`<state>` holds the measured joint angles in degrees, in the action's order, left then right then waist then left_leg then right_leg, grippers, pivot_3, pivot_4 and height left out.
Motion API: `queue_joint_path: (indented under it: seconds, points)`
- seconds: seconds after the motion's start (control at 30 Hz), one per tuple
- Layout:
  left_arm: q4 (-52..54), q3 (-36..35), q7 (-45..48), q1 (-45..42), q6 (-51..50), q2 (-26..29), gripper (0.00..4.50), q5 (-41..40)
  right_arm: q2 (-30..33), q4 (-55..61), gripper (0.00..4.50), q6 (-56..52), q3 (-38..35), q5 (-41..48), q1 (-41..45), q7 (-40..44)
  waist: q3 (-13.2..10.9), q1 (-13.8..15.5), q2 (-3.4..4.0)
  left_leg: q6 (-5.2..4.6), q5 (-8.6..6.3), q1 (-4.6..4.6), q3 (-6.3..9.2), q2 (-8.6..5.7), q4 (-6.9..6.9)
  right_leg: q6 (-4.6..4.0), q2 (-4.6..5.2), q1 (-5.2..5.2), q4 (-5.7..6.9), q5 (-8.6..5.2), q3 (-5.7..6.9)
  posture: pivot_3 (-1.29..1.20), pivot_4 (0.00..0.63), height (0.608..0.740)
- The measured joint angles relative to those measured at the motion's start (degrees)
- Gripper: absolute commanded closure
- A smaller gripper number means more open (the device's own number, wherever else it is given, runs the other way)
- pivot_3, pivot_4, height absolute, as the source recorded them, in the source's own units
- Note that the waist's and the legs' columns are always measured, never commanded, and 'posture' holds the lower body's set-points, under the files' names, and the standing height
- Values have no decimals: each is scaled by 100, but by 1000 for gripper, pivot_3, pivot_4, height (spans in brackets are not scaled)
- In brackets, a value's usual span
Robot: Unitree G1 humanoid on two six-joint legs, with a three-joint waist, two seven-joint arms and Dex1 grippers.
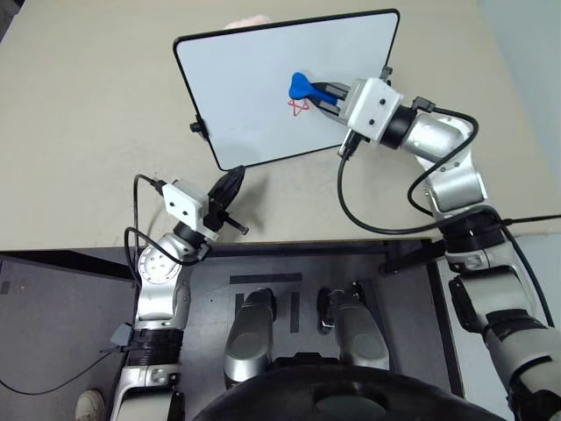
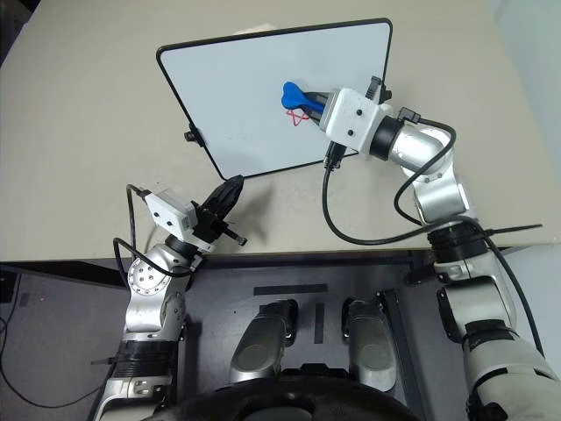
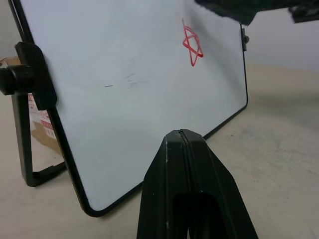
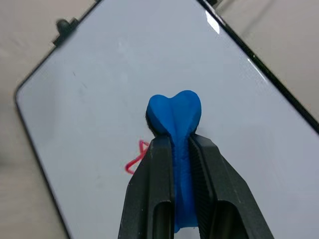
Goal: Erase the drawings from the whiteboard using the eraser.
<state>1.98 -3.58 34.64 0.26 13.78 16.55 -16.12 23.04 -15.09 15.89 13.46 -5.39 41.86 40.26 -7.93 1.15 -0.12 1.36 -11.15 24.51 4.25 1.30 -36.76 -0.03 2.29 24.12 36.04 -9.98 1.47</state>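
The eraser (image 1: 301, 85) is being held against the face of the whiteboard (image 1: 245, 96), just above the drawings (image 1: 299, 107), presumably so that a wiping stroke can be brought down across the red marks. It is being clamped at its narrow waist between the closed fingers of the right gripper (image 1: 326, 94), with one broad end left projecting for contact. Its long axis is being kept in line with those fingers, the free end pointing leftward across the board. The left gripper (image 1: 230, 187) is being kept shut and empty near the board's lower edge, apparently out of the way.
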Motion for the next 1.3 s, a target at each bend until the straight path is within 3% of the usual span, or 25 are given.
queue_joint_path:
  seconds: [0.43,0.83,1.3]
  points:
    - [-2,-14,-122,34,93,-28,4500,25,-375,-2281,4075,1662,526,-966,345,-652,0,-23,0,81,-44,-11,-4,9,-1,-39,0,17,7,40,5,0,150,740]
    - [-1,-18,-142,87,122,-26,4500,25,-354,-2405,4075,2098,319,-1067,877,-1490,-1,-42,1,80,-40,-11,-4,13,-1,-46,0,18,5,46,5,0,150,740]
    - [-2,-15,-125,28,127,-26,4500,25,-318,-2973,4075,2229,566,-1518,393,-1624,-2,-50,4,82,-41,-12,-7,19,0,-53,-1,19,6,55,5,0,150,740]
